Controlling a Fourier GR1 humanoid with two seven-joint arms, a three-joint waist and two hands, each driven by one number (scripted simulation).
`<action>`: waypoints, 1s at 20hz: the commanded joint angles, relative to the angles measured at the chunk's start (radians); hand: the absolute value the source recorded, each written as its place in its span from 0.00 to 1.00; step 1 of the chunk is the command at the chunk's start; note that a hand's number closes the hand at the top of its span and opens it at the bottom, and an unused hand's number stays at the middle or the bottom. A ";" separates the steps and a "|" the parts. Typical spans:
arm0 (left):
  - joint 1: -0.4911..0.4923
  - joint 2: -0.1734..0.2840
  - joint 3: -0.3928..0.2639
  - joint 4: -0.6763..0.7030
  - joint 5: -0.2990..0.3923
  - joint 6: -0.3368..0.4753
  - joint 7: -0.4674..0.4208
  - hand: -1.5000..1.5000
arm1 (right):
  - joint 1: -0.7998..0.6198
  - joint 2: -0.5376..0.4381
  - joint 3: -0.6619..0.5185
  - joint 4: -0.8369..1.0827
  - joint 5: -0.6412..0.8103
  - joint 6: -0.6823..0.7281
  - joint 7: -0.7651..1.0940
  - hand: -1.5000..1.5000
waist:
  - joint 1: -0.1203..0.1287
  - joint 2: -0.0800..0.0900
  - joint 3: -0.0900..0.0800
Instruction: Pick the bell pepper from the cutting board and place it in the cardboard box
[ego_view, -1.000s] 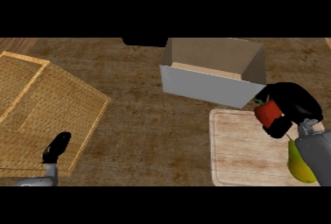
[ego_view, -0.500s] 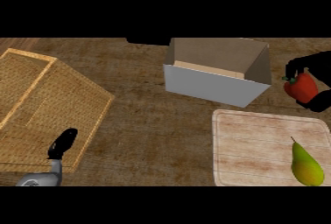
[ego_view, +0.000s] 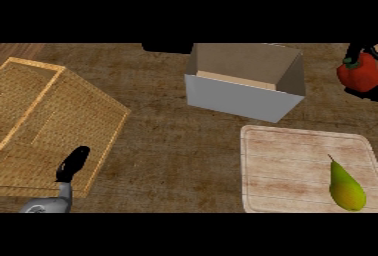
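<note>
Flanking cardboard box (ego_view: 247, 85): wicker basket (ego_view: 44, 125), cutting board (ego_view: 295, 165) bearing pear (ego_view: 346, 185).

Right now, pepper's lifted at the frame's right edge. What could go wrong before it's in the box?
1. The pepper sits right of the box, held by the right hand; a low path could clip the box's near-right wall.
2. Hand and pepper are partly out of frame, so the hold is hard to check.
3. Released early, it lands on the counter.

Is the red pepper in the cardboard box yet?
No. The bell pepper is in the right robot hand, right of the cardboard box.
</note>
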 joint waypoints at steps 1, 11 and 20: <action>-0.019 -0.004 0.014 0.027 0.002 0.008 0.009 0.50 | -0.123 0.010 -0.016 0.126 -0.056 0.118 -0.160 1.00 | -0.010 0.000 -0.004; 0.041 -0.005 0.021 0.004 0.005 0.009 -0.001 0.50 | -0.341 0.134 0.073 0.230 -0.072 0.158 -0.035 1.00 | -0.047 -0.018 -0.006; 0.031 0.002 0.038 0.006 0.021 -0.007 0.018 0.50 | -0.435 0.347 0.160 0.294 -0.004 0.059 0.099 1.00 | -0.064 -0.022 -0.007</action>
